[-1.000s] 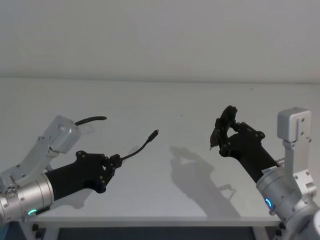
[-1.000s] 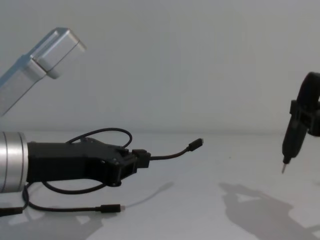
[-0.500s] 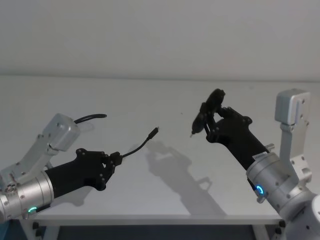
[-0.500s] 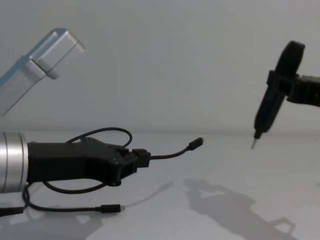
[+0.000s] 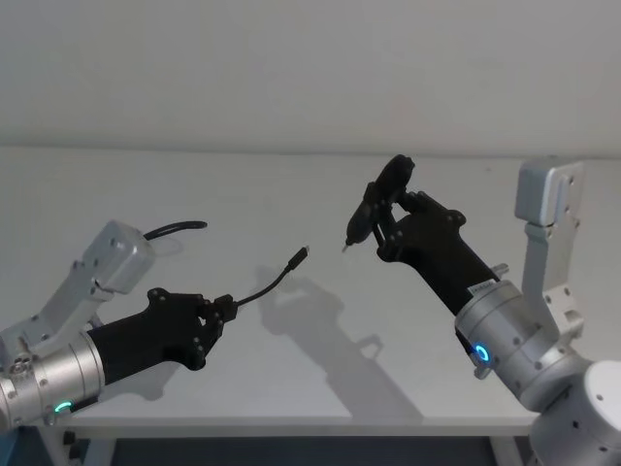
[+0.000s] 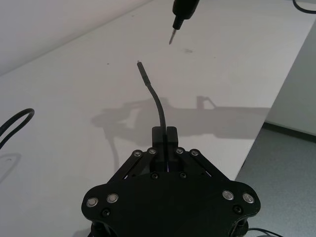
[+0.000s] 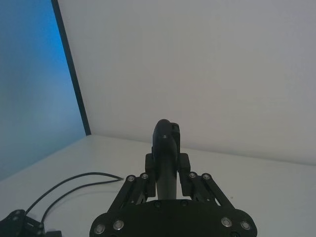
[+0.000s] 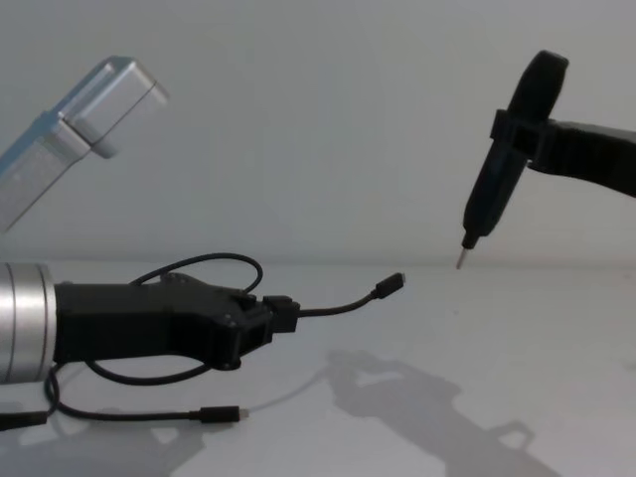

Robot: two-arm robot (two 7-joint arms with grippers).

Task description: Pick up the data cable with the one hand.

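Data cable (image 8: 338, 308) pinched tight in left tool (image 8: 283, 310) near plug, so end stands stiff ahead of it; loops trail below onto desk (image 8: 576, 308). I judge slack not lifted. Right tool (image 8: 517, 136), well ahead of left tool, clamps pointed black probe (image 8: 487, 199).

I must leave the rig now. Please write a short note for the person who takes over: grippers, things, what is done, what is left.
Left gripper: shut on the data cable near one end, held above the table; the plug sticks out free.
Right gripper: raised, shut on a slim black tool, metal tip pointing down, apart from the plug.
Rest of the cable: loops lie on the table by the left arm.
Done: cable gripped, one end lifted.
Left: bring the black tool's tip to the plug.
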